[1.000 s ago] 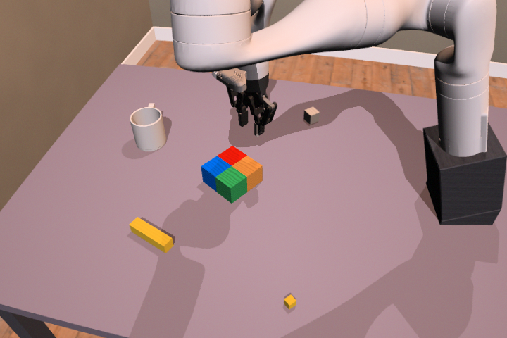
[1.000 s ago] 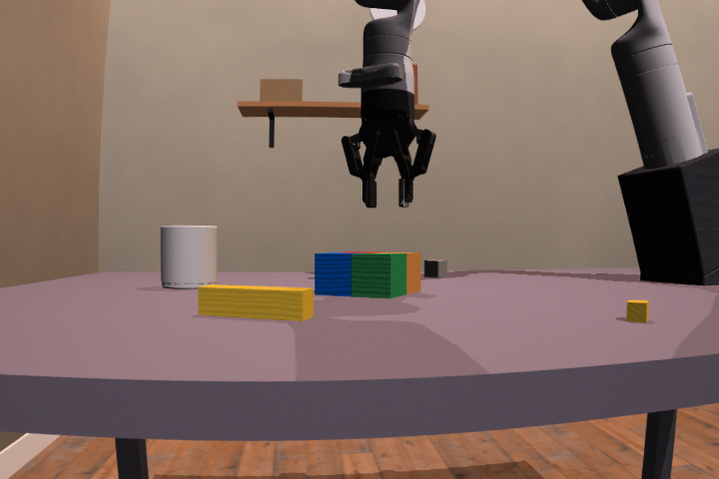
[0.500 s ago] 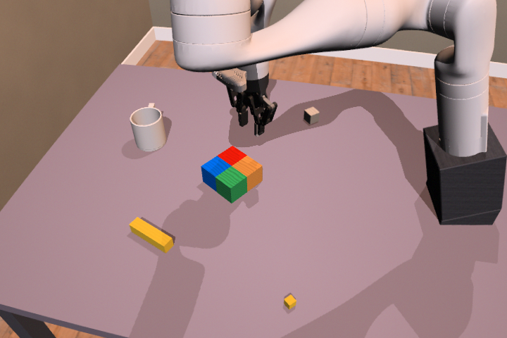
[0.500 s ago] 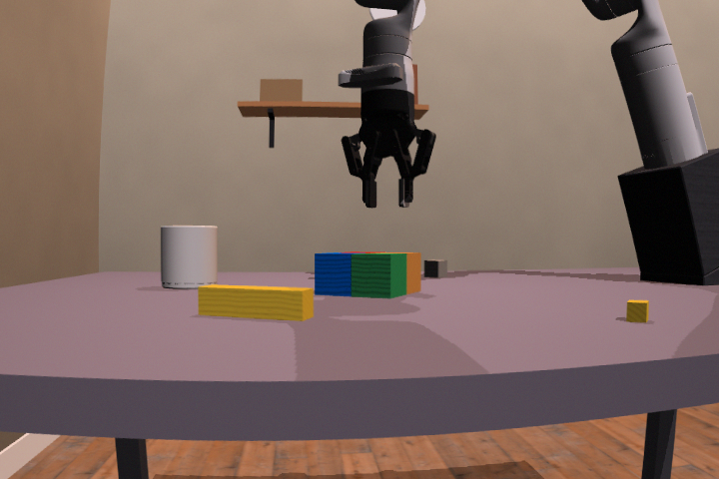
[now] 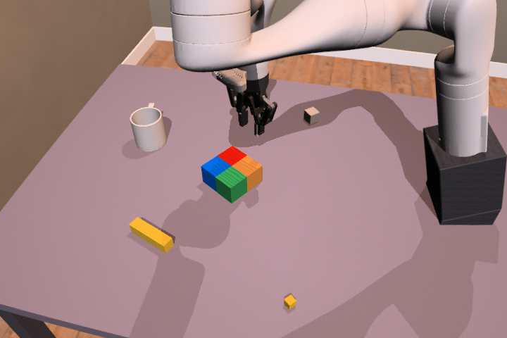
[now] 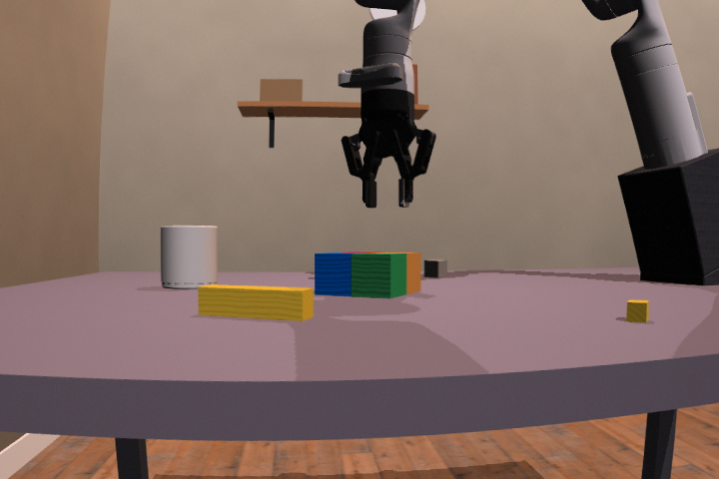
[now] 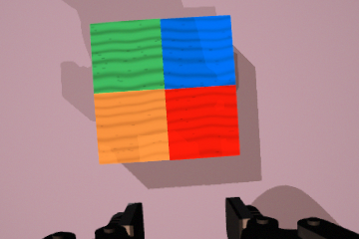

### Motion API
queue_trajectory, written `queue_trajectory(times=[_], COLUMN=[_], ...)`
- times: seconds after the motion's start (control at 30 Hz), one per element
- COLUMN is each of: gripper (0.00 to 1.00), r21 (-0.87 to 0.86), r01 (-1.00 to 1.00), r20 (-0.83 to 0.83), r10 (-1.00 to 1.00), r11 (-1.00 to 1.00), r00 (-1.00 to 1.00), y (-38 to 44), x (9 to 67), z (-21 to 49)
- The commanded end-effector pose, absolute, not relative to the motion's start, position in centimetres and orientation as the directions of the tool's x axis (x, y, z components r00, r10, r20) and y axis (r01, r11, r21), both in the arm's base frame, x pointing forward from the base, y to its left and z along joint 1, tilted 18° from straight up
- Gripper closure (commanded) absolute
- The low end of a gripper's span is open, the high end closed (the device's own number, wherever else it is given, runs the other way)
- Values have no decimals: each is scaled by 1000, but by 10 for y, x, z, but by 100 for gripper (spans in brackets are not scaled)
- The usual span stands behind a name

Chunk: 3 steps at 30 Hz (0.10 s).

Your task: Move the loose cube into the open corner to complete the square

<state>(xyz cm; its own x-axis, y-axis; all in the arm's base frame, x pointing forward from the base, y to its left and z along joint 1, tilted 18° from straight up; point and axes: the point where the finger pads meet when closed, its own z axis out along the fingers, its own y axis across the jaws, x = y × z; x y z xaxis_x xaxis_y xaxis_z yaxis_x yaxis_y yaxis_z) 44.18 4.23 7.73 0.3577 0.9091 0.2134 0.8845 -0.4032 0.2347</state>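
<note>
Four cubes sit together as a tight square near the table's middle: red (image 5: 232, 154) (image 7: 202, 121), blue (image 5: 214, 165) (image 6: 332, 273) (image 7: 198, 51), green (image 5: 231, 182) (image 6: 377, 274) (image 7: 126, 55) and orange (image 5: 249, 166) (image 6: 412, 272) (image 7: 132, 125). Their faces touch with no visible gaps. My gripper (image 5: 251, 124) (image 6: 387, 195) (image 7: 184, 218) hangs well above the table, behind the square on the red and orange side. Its fingers stand partly apart with nothing between them.
A white mug (image 5: 147, 128) (image 6: 188, 255) stands left of the square. A long yellow block (image 5: 151, 234) (image 6: 255, 301) lies at the front left. A small yellow cube (image 5: 289, 301) (image 6: 637, 310) is at the front. A small grey cube (image 5: 311, 115) (image 6: 434, 267) is at the back. The arm's black base (image 5: 465, 179) is at the right.
</note>
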Motion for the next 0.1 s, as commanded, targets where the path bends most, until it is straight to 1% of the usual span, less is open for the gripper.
queue_trajectory(times=[0.0, 0.07], gripper=[47, 47], r21=[226, 226], r01=[882, 882], r20=[216, 216], r10=[904, 904], r11=[-413, -413], r00=[368, 368], y=[44, 44], x=[439, 439], z=[78, 78])
